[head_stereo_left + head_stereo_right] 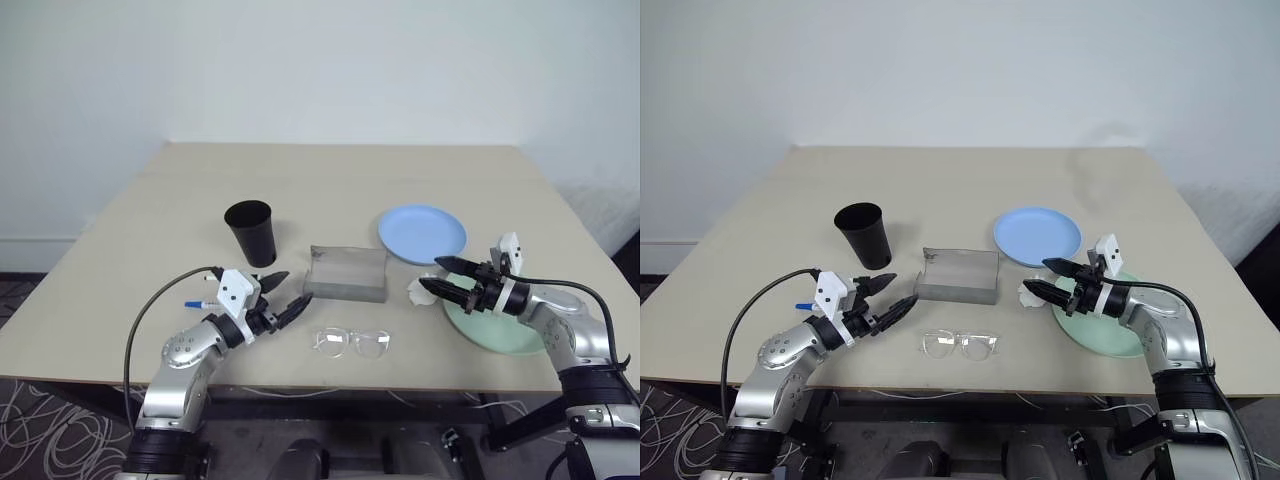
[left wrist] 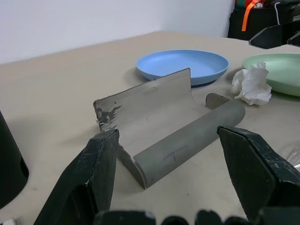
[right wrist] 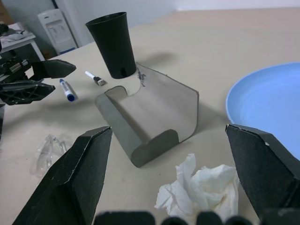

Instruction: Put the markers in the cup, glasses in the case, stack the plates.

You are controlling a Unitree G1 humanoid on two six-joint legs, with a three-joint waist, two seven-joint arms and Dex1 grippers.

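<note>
Grey case [image 1: 346, 272] lying open mid-desk, between both pincers, left gripper [image 1: 284, 295] spread wide and empty just beside its near-left corner, glasses [image 1: 351, 343] by the front edge, right gripper [image 1: 434, 277] gaping, empty, over the mint plate [image 1: 500, 332], tissue [image 1: 422, 291] alongside

- The tabletop [image 1: 150, 220] is a pale beige, matte slab.
- The black cup [image 1: 250, 232] stands upright left of centre.
- The grey case [image 1: 346, 272] lies open at the middle, just right of the cup.
- The glasses [image 1: 350, 343] lie near the front edge, before the case.
- 2 plates sit to the right: the blue plate [image 1: 421, 233] farther back, the green plate [image 1: 500, 335] nearer the front.
- A crumpled white tissue [image 3: 199, 190] lies between case and green plate.
- 2 markers lie left of the case: the blue-capped marker [image 3: 67, 90] and the black-capped marker [image 3: 95, 78].
</note>
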